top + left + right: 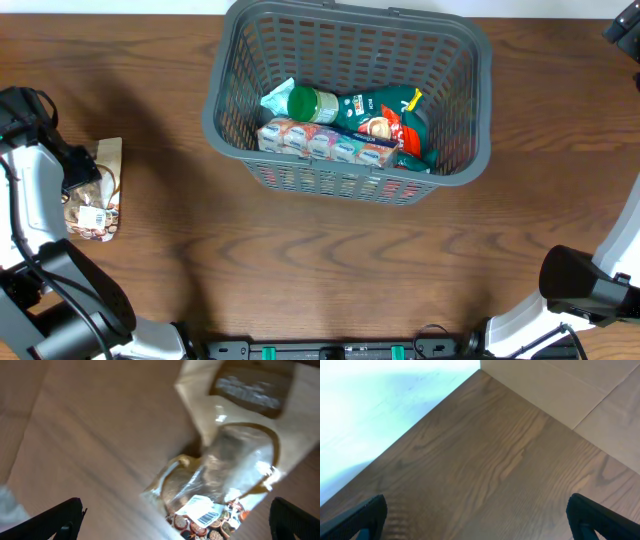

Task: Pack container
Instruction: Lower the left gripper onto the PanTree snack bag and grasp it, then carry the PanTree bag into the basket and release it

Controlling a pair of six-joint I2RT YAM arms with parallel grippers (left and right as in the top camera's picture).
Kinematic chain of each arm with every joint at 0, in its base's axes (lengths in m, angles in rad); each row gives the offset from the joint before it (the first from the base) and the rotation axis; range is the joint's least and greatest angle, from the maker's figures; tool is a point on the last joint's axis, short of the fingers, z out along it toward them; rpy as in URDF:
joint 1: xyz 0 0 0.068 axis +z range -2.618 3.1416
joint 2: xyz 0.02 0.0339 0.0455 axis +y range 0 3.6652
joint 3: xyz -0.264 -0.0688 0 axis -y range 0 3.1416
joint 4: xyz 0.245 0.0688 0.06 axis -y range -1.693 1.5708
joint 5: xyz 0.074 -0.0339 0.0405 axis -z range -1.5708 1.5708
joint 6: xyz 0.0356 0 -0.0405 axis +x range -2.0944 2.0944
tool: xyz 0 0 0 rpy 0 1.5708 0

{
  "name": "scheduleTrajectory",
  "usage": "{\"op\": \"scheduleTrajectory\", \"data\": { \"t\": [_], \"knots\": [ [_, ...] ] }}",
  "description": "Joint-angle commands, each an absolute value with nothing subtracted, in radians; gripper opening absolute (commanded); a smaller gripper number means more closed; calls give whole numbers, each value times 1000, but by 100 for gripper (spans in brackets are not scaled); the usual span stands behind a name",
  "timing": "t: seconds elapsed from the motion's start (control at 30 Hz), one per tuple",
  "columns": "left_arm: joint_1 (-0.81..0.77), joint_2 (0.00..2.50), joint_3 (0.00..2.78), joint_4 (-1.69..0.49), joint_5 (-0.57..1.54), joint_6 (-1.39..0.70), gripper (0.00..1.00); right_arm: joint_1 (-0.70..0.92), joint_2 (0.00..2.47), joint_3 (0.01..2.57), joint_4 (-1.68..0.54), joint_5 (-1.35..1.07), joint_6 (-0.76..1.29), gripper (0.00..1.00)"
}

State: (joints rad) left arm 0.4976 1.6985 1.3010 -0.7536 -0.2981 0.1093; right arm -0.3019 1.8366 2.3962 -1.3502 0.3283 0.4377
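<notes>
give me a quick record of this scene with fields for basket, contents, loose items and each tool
container: dark grey slotted basket, far centre of table
inside: green-capped jar, row of small cartons, green snack bag, red packet
still out: clear-window packet, on the table's left side
left tool: open, over the clear-window packet, not gripping
right tool: open, over bare wood, holding nothing

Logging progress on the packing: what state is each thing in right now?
container: upright, partly filled
green-capped bottle: inside the container
carton multipack: inside the container
green packet: inside the container
brown bag: on the table, outside the container, ungripped
left gripper: open, above the brown bag
right gripper: open, empty, above bare table
</notes>
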Motion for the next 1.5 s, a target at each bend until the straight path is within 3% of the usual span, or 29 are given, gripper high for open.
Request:
{"op": "scheduleTrajectory", "data": {
  "t": [0.0,0.8,0.83,0.87,0.97,1.0,1.27,1.47],
  "knots": [
    [500,1733,1307,-748,-200,290,99,-307,1835,2408,-1354,332,448,99],
    [501,2060,1307,-653,-157,319,98,-307,1835,2408,-1354,332,448,99],
    [501,2077,1307,-652,-136,319,93,-307,1835,2408,-1354,332,448,99],
    [501,2090,1307,-653,-112,319,79,-307,1835,2408,-1354,332,448,99],
    [501,2119,1307,-654,-41,318,9,-307,1835,2408,-1354,332,448,99],
    [501,2120,1307,-657,-25,317,6,-307,1835,2408,-1354,332,448,99],
    [498,2081,1330,-725,1,315,6,-307,1835,2408,-1354,332,448,99],
    [498,1930,1419,-724,46,192,6,-307,1835,2408,-1354,332,448,99]
  ]
}}
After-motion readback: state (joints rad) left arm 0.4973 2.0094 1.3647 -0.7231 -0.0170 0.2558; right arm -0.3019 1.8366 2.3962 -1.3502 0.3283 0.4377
